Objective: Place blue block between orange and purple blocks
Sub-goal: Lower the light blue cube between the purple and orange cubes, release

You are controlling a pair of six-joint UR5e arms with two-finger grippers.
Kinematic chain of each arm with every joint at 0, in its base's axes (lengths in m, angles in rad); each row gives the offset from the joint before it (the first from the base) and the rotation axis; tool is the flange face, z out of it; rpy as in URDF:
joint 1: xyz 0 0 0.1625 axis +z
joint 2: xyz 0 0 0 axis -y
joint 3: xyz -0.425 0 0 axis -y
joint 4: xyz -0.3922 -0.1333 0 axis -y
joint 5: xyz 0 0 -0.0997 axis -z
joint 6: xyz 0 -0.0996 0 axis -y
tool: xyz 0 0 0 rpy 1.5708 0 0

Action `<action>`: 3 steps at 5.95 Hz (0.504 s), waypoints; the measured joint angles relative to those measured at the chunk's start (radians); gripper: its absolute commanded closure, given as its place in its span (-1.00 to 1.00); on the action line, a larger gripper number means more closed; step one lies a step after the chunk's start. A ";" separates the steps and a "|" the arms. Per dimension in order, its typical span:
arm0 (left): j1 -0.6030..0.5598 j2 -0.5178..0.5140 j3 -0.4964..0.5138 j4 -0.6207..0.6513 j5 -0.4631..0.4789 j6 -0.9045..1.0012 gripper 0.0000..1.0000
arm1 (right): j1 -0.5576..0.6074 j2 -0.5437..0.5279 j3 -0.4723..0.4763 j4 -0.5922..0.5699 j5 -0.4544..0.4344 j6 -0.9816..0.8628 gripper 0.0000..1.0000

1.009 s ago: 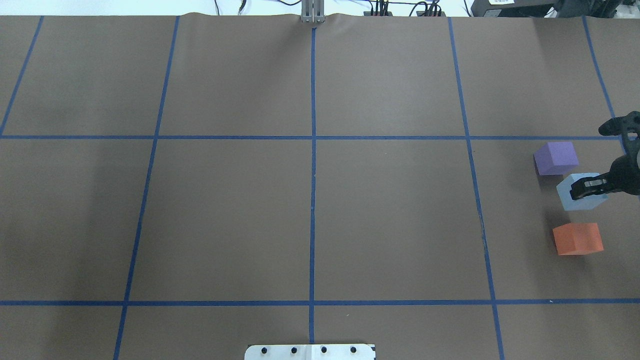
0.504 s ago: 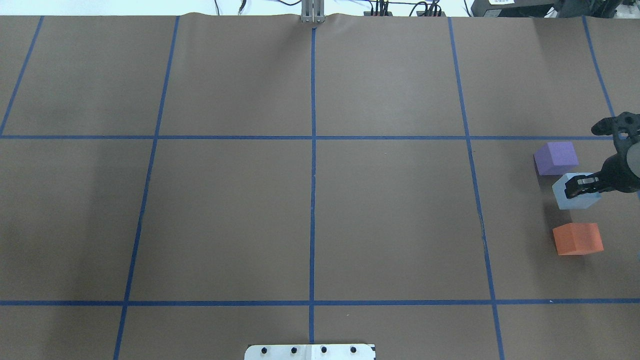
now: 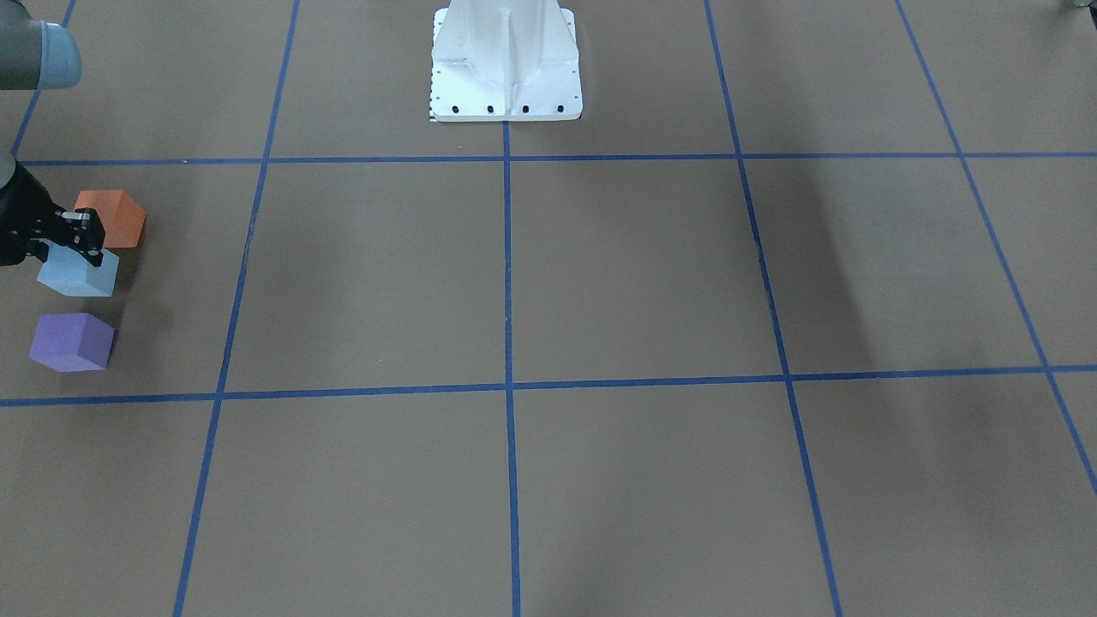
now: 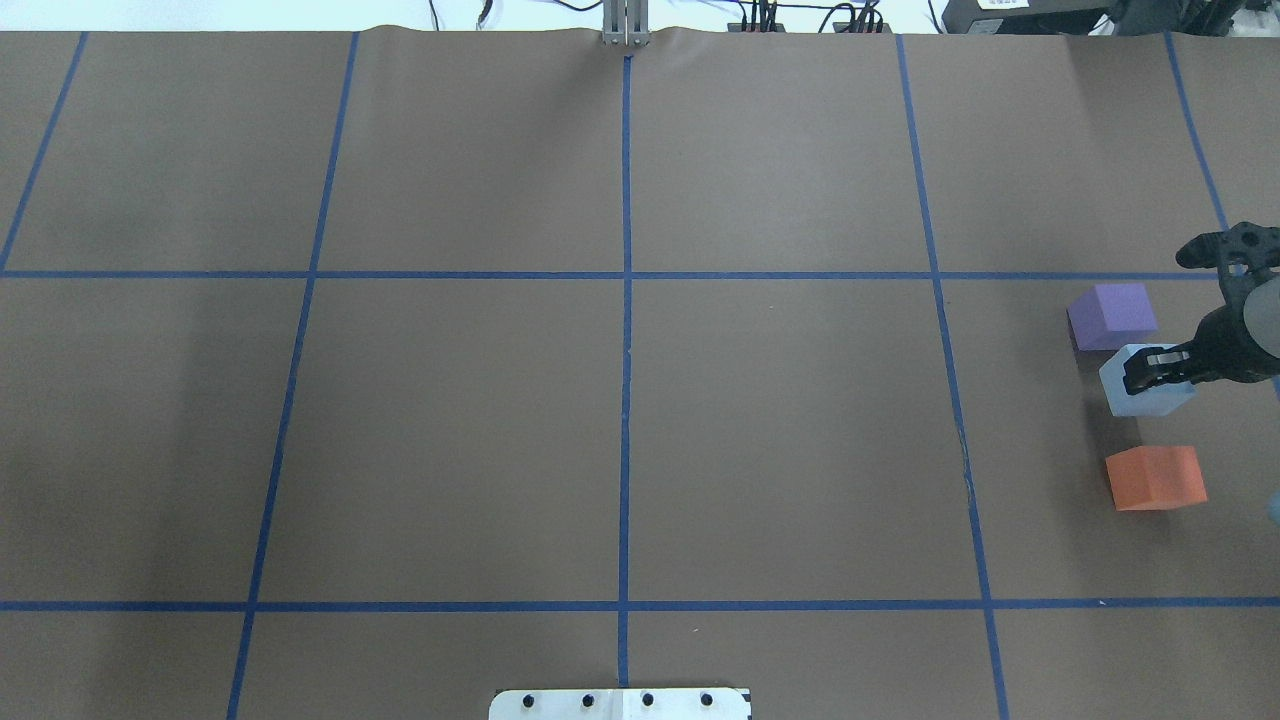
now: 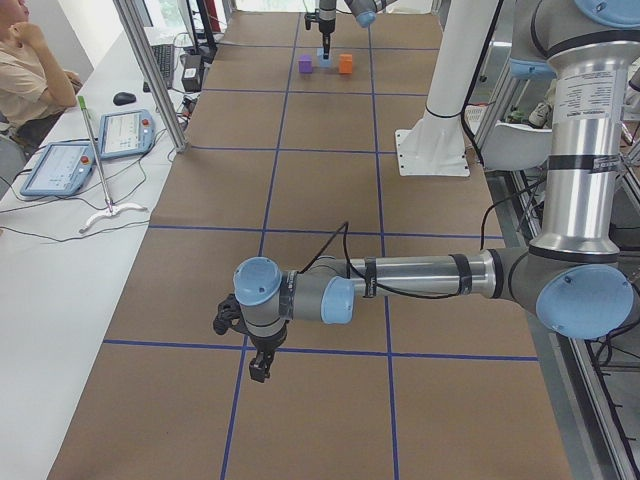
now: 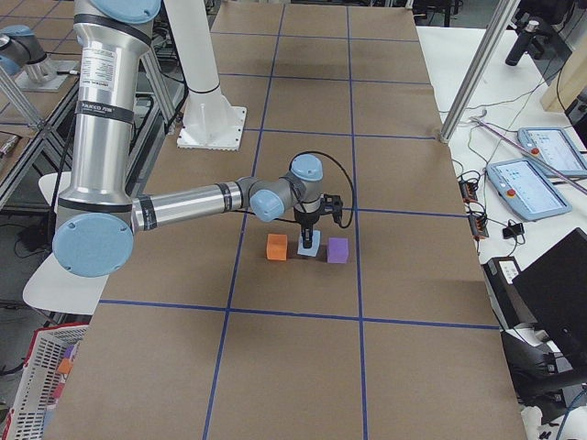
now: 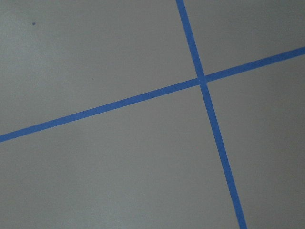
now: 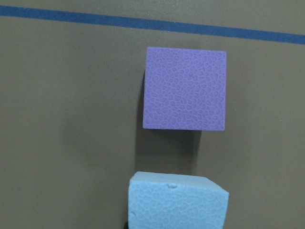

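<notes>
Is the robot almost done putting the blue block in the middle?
Almost there. Done: the blue block is in the gap between the purple block and the orange block. In hand: the right gripper is shut on it. Left: I cannot tell if it is set down yet, so lower it if needed, open the jaws and pull away.

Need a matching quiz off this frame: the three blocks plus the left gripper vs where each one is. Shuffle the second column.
1. orange block
2. blue block
3. purple block
4. left gripper

A. gripped by the right gripper
B. block farthest from the robot base
C. over bare table, far from the blocks
D. block nearest the robot base

Pairs: 1-D, 2-A, 3-B, 4-C
</notes>
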 measured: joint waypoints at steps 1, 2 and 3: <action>0.000 -0.001 0.000 0.000 0.000 0.000 -1.00 | -0.008 0.006 -0.006 0.000 -0.002 0.000 0.66; 0.000 -0.001 0.000 -0.001 0.000 0.000 -1.00 | -0.012 0.010 -0.008 0.000 -0.004 0.000 0.52; 0.000 -0.001 0.000 -0.001 0.000 0.000 -1.00 | -0.013 0.012 -0.011 0.000 -0.005 -0.001 0.28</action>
